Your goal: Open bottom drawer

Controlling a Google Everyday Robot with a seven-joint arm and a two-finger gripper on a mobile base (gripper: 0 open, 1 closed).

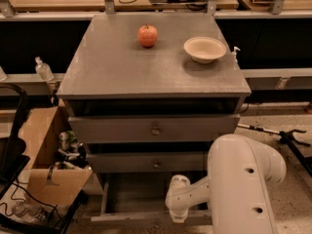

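The grey cabinet has three drawer fronts. The bottom drawer stands pulled out toward the camera, and its plain grey inside shows. Its low front edge lies near the bottom of the view, and the knob is faint. My white arm reaches in from the lower right. The gripper sits right of the middle of that front edge, pointing down behind the wrist. The two upper drawers with round knobs are shut.
On the cabinet top sit a red apple and a white bowl. A cardboard box with clutter stands on the floor at the left, beside a black frame. A tool lies on the floor at the right.
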